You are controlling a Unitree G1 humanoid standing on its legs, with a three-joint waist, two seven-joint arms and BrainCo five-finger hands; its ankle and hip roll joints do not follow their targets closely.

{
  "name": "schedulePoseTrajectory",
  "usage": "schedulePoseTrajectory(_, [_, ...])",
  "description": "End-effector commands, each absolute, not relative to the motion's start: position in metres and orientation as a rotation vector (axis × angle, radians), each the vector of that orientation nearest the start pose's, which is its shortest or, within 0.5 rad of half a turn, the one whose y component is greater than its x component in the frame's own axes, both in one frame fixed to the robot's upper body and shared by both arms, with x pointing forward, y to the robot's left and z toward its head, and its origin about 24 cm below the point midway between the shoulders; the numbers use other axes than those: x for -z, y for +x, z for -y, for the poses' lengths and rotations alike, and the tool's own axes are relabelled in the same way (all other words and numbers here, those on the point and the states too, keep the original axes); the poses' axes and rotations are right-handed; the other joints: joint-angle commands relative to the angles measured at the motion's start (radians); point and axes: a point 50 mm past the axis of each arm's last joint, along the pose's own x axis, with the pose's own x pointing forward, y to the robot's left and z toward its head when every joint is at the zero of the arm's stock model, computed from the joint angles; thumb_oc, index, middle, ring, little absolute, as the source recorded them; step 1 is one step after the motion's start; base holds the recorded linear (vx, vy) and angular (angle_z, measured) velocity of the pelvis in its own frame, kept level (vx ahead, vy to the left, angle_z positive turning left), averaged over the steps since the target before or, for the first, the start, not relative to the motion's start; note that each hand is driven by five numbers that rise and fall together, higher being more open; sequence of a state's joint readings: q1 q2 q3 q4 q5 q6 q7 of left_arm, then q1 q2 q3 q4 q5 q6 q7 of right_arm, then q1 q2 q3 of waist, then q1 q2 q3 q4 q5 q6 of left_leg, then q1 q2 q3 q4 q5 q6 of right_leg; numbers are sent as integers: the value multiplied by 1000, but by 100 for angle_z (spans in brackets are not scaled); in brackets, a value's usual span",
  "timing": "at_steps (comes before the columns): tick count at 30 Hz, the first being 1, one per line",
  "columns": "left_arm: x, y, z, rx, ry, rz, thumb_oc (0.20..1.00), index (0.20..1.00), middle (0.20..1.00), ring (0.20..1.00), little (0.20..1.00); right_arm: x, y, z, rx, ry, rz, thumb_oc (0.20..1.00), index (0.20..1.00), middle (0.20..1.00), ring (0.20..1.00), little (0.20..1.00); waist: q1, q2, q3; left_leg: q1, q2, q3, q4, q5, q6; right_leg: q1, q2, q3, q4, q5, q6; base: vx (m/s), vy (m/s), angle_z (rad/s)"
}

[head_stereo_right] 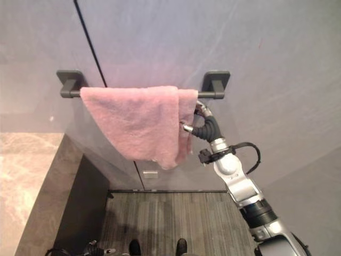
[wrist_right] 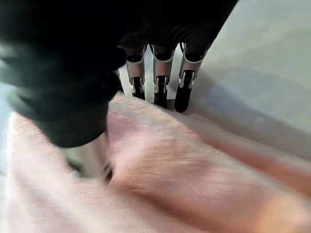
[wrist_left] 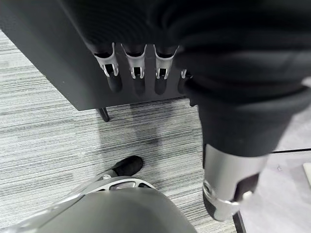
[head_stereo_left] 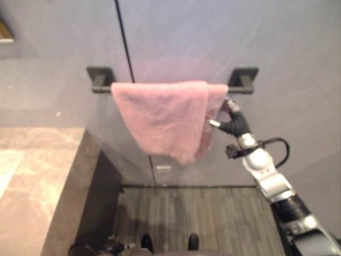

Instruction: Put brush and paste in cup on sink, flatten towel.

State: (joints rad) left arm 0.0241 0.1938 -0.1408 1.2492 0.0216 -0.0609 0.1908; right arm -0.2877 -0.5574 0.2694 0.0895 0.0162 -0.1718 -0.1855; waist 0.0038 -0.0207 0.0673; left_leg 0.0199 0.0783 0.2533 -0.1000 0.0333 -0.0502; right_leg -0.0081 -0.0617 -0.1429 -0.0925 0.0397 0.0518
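Hanging bunched from a dark wall bar [head_stereo_right: 208,95], the fluffy pink towel [head_stereo_left: 162,117] meets the right hand [head_stereo_left: 230,109], fingers [wrist_right: 183,90] straight at its right edge.

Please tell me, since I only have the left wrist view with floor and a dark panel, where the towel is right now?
Observer: The pink towel hangs over a dark wall bar, bunched, with its lower edge slanting to a point.
Operator: Thank you. Is the right hand near it?
Observer: Yes, the right hand is at the towel's right edge, just under the bar.
Operator: Has it gripped the cloth?
Observer: Its wrist view shows straight fingers lying along the top of the towel by the wall, not curled round it.
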Motion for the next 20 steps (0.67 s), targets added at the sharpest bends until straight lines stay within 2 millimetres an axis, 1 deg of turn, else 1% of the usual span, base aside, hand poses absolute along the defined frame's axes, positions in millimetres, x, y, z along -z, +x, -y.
schedulePoseTrajectory(1, [167, 77, -223, -103, 398, -1217, 1000, 1000, 1000, 1000, 1000, -70, 288, 223, 49, -563, 135, 1000, 1000, 1000, 1000, 1000, -3, -12, -23, 33, 20, 3, 13, -69, 3, 20, -60, -51, 5, 2, 52, -17, -21, 4])
schedulePoseTrajectory(3, [167, 76, -223, -103, 386, -1216, 1000, 1000, 1000, 1000, 1000, -40, 275, 243, 111, -606, 1, 1000, 1000, 1000, 1000, 1000, -11, -4, -26, 40, 20, 1, 13, -70, 3, 29, -60, -53, 5, -1, 52, -13, -18, 7])
schedulePoseTrajectory(5, [167, 76, -221, -109, 366, -1212, 1000, 1000, 1000, 1000, 1000, 0, 259, 265, 202, -589, -198, 1000, 1000, 1000, 1000, 1000, -18, 3, -31, 46, 19, 0, 13, -70, 3, 36, -60, -56, 5, -1, 53, -7, -8, 2])
schedulePoseTrajectory(7, [166, 78, -221, -101, 360, -1202, 1000, 1000, 1000, 1000, 1000, 35, 237, 285, 241, -676, -391, 1000, 1000, 1000, 1000, 1000, -23, 11, -35, 53, 19, 0, 13, -72, 2, 43, -59, -54, 5, -4, 52, 0, 0, 0])
schedulePoseTrajectory(8, [166, 78, -221, -101, 360, -1202, 1000, 1000, 1000, 1000, 1000, 35, 238, 285, 241, -675, -391, 1000, 1000, 1000, 1000, 1000, -23, 11, -36, 51, 19, 0, 13, -71, 2, 41, -60, -53, 5, -4, 51, -19, -16, -5])
schedulePoseTrajectory(9, [166, 79, -222, -102, 359, -1200, 1000, 1000, 1000, 1000, 1000, 56, 223, 294, 260, -690, -521, 1000, 1000, 1000, 1000, 1000, -24, 13, -38, 53, 19, -1, 13, -71, 2, 45, -59, -53, 5, -5, 51, -23, -20, -6])
schedulePoseTrajectory(10, [166, 80, -221, -97, 356, -1200, 1000, 1000, 1000, 1000, 1000, 74, 207, 299, 262, -682, -639, 1000, 1000, 1000, 1000, 1000, -27, 15, -41, 55, 20, 0, 13, -70, 1, 47, -59, -53, 5, -4, 50, -33, -35, -6])
schedulePoseTrajectory(11, [167, 80, -220, -85, 352, -1211, 1000, 1000, 1000, 1000, 1000, 99, 180, 302, 241, -668, -832, 1000, 1000, 1000, 1000, 1000, -28, 18, -46, 60, 21, 1, 13, -72, -1, 52, -59, -54, 5, -6, 49, -31, -35, -2])
schedulePoseTrajectory(13, [168, 78, -217, -71, 349, -1226, 1000, 1000, 1000, 1000, 1000, 117, 156, 298, 212, -638, -966, 1000, 1000, 1000, 1000, 1000, -30, 20, -49, 64, 21, 2, 13, -71, -2, 54, -58, -51, 5, -7, 48, -25, -32, 1])
schedulePoseTrajectory(15, [170, 74, -210, -43, 334, -1249, 1000, 1000, 1000, 1000, 1000, 135, 120, 294, 194, -590, -1148, 1000, 1000, 1000, 1000, 1000, -32, 21, -53, 65, 21, 3, 13, -72, -2, 53, -57, -50, 5, -8, 48, -24, -28, -3])
schedulePoseTrajectory(16, [170, 74, -210, -43, 334, -1249, 1000, 1000, 1000, 1000, 1000, 135, 120, 294, 194, -590, -1148, 1000, 1000, 1000, 1000, 1000, -32, 20, -55, 63, 21, 3, 13, -72, -2, 51, -57, -50, 5, -7, 48, -9, -29, -6])
schedulePoseTrajectory(18, [172, 68, -205, -13, 330, -1278, 1000, 1000, 1000, 1000, 1000, 149, 88, 285, 180, -521, -1297, 1000, 1000, 1000, 1000, 1000, -32, 19, -62, 69, 21, 2, 13, -73, -2, 56, -56, -51, 5, -9, 45, -1, -18, 1])
schedulePoseTrajectory(20, [174, 65, -199, 1, 316, -1296, 1000, 1000, 1000, 1000, 1000, 155, 77, 275, 149, -488, -1330, 1000, 1000, 1000, 1000, 1000, -34, 18, -70, 68, 21, 2, 13, -72, -1, 54, -56, -50, 5, -9, 44, 0, 0, 0])
